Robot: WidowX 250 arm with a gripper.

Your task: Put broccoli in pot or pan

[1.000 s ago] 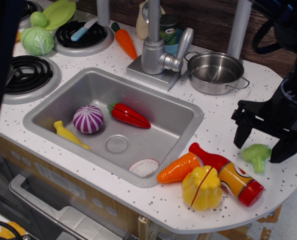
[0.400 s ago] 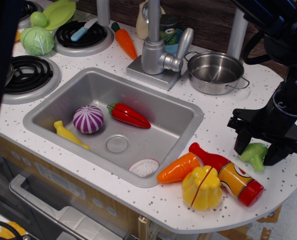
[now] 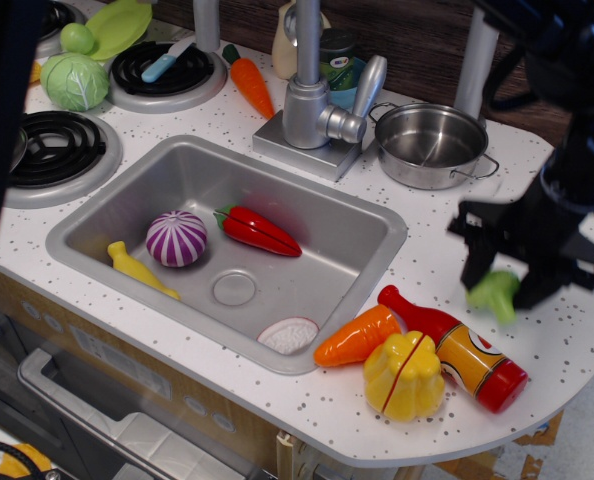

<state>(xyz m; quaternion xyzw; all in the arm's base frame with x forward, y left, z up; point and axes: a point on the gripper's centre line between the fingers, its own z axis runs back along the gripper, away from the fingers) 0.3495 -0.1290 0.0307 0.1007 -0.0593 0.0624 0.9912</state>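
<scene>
Light-green and blurred, the toy broccoli [image 3: 495, 293] sat between the two dark fingers of the end effector [image 3: 507, 285], which was closed on it at the right end of the white speckled bench [image 3: 577, 345]. The broccoli appeared to be just clear of the bench surface, though the blur made it hard to be sure.

The shiny steel pot [image 3: 430, 146] stood empty near the back edge of the bench, just right of the grey tap [image 3: 312, 100] and well apart from the broccoli. Its two wire loop handles pointed left and right.

In front of the end effector lay a red sauce bottle [image 3: 455, 348], and a yellow pepper [image 3: 404, 375] touched it at the bench's front edge. An orange carrot [image 3: 357, 337] rested beside the bottle, at the corner of the sink [image 3: 127, 195].

Inside the sink were a purple onion [image 3: 176, 238], a red chilli [image 3: 257, 230], a yellow piece [image 3: 140, 268] at the left and a pale round slice [image 3: 289, 334] against the front wall.

At the far left a round green cabbage [image 3: 75, 81] sat between two black burners, with a small green ball [image 3: 77, 38] behind it. A second carrot [image 3: 249, 80] lay beside the rear burner.
</scene>
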